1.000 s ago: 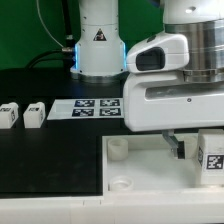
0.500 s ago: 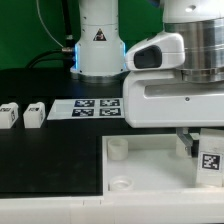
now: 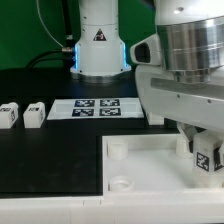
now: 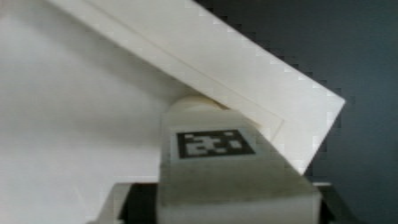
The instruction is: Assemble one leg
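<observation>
My gripper [image 3: 203, 148] is shut on a leg [image 3: 210, 156], a chunky white block with a marker tag. It holds the leg at the near corner of the large flat white panel [image 3: 150, 160], on the exterior view's right. In the wrist view the leg [image 4: 214, 150] fills the space between my gripper's [image 4: 217, 196] dark fingers [image 4: 146, 203], and its tip rests against the panel's corner [image 4: 267, 95]. Whether the tip sits in a socket is hidden. Two more legs [image 3: 8, 114] [image 3: 34, 113] lie at the exterior view's left.
The marker board [image 3: 95, 107] lies in front of the robot base [image 3: 98, 45]. The panel has round sockets at its left corners [image 3: 117, 150] [image 3: 121, 185]. The black table mat [image 3: 50, 155] spreads left of the panel.
My wrist has turned, with the leg still held. The leg still sits over the panel's corner.
</observation>
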`<action>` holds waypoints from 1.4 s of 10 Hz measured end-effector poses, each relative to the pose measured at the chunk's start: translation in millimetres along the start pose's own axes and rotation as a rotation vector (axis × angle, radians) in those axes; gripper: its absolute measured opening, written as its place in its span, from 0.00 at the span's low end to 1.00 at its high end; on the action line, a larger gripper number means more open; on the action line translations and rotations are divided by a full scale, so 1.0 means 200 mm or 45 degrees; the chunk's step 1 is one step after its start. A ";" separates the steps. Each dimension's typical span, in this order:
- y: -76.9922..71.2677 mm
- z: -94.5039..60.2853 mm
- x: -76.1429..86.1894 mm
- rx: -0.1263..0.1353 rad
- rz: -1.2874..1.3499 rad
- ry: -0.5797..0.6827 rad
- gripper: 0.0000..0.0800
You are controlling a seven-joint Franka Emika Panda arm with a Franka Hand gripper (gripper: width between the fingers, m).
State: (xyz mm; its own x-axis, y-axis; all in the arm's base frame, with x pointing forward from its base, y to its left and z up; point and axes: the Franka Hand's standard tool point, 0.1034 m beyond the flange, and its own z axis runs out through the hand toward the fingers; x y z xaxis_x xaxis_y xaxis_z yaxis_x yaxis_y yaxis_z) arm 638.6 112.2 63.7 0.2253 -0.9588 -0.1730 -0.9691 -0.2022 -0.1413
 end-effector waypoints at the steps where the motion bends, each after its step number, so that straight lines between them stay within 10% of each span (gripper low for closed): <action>1: 0.00 0.00 0.00 0.007 0.123 -0.020 0.37; 9: -0.01 0.01 -0.02 0.024 0.755 -0.091 0.37; 10: 0.00 0.01 -0.02 0.026 0.685 -0.090 0.65; 14: 0.01 0.03 -0.09 -0.018 0.087 -0.034 0.80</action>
State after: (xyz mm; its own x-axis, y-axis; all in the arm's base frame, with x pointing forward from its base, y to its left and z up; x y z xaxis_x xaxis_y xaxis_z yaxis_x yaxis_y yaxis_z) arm 632.8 131.1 61.4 0.1608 -0.9649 -0.2075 -0.9836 -0.1393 -0.1142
